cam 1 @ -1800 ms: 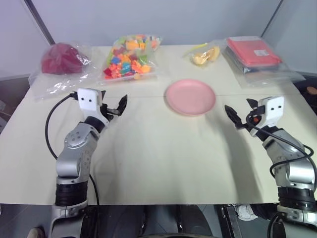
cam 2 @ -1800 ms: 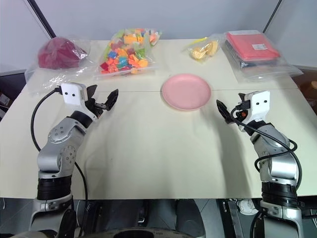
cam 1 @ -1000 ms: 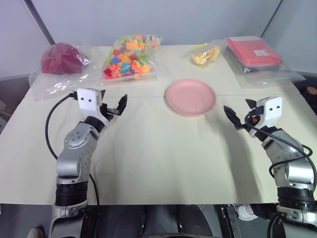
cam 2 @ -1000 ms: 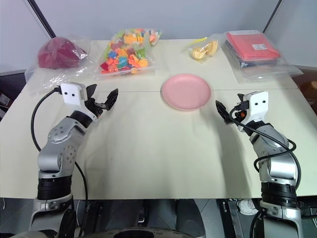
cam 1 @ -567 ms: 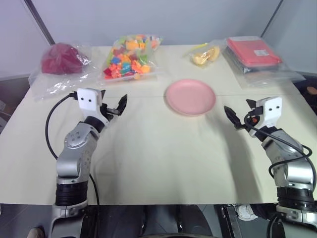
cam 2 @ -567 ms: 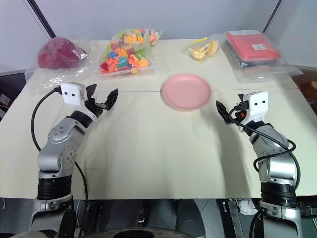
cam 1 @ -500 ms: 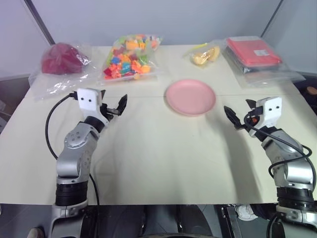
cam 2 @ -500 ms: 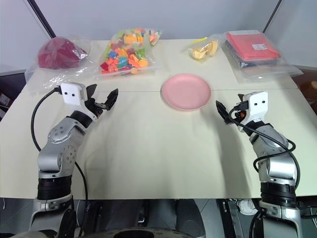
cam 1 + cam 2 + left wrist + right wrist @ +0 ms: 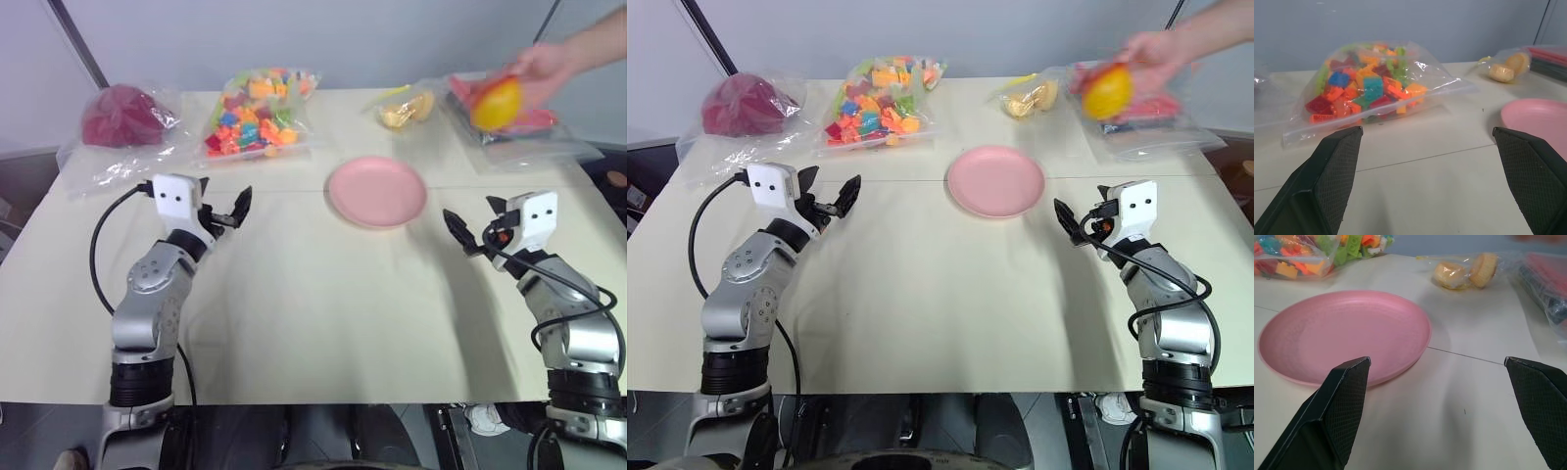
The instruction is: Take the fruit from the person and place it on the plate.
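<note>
Now the person's hand holds the fruit up at the far right, over the red packet, while the pink plate sits bare mid-bench and the left end effector and right end effector both gape wide.

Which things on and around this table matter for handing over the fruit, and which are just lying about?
Part of the job:
fruit, held in the person's hand
pink plate
right hand, open
left hand, open

Just lying about:
bag of coloured bricks
dark red bag
bag of yellow pieces
red packet
</note>
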